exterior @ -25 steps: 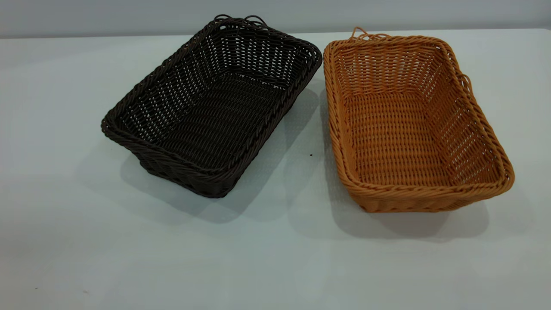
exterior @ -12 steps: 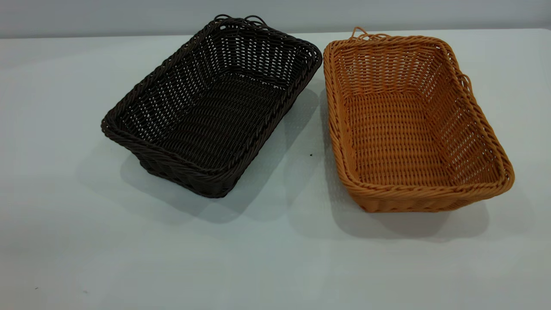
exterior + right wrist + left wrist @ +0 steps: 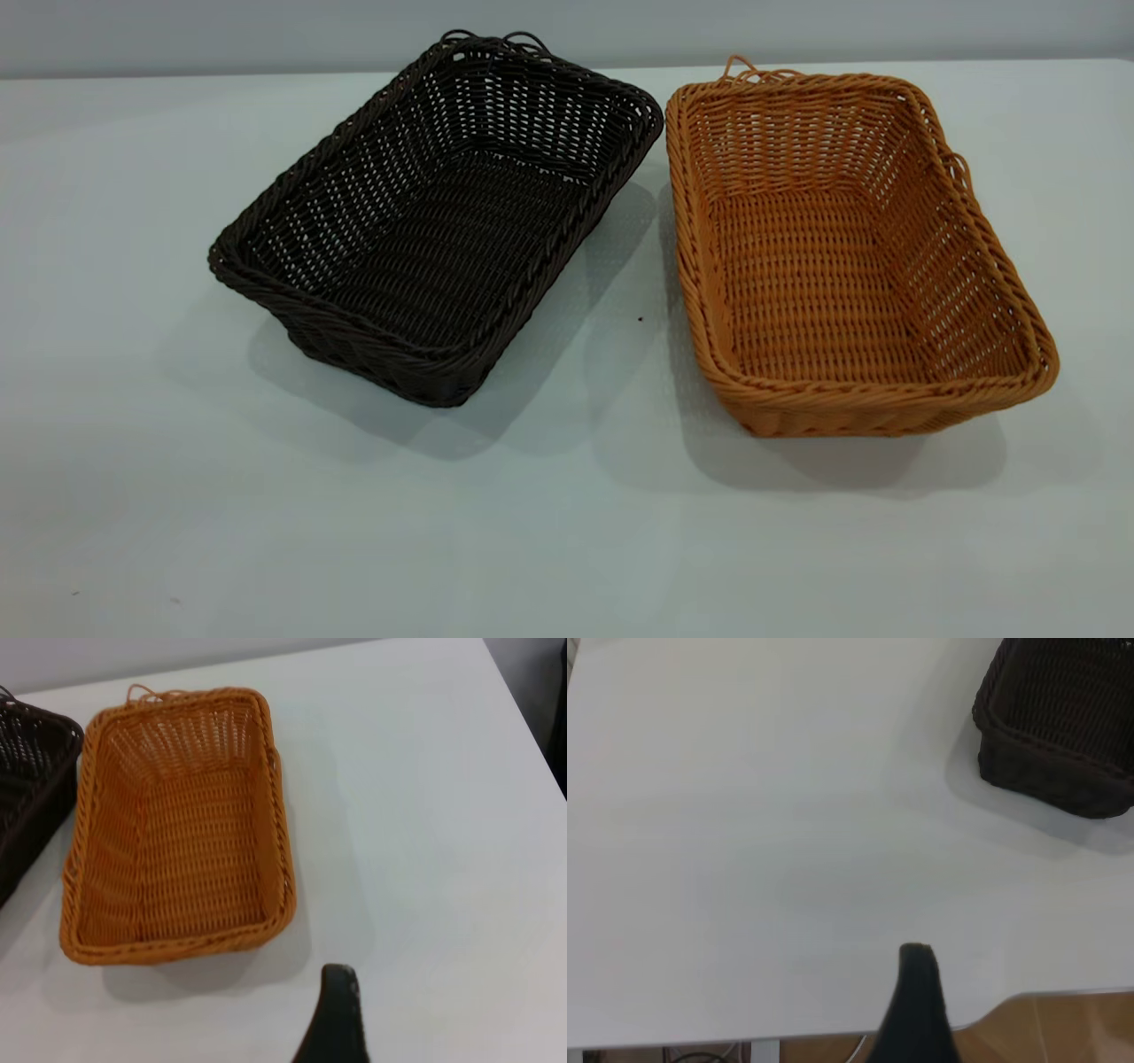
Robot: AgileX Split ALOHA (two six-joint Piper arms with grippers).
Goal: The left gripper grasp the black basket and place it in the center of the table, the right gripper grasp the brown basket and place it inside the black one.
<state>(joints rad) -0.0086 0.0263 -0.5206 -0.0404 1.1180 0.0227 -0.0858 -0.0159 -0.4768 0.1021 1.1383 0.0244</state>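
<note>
The black basket (image 3: 390,353) stands upright and empty on the table (image 3: 567,532), left of the middle and turned at an angle. The brown basket (image 3: 877,394) stands upright and empty just to its right; their far corners nearly touch. Neither arm shows in the exterior view. A dark part of my left gripper (image 3: 917,1010) hangs over the table's edge, well away from the black basket (image 3: 1054,735). A dark part of my right gripper (image 3: 335,1019) hovers over bare table a short way from the brown basket (image 3: 177,833). The black basket (image 3: 27,788) shows there too.
A brown floor (image 3: 1063,1028) shows past the table's edge in the left wrist view. A pale wall (image 3: 567,27) runs behind the table. Bare tabletop lies in front of both baskets and to their outer sides.
</note>
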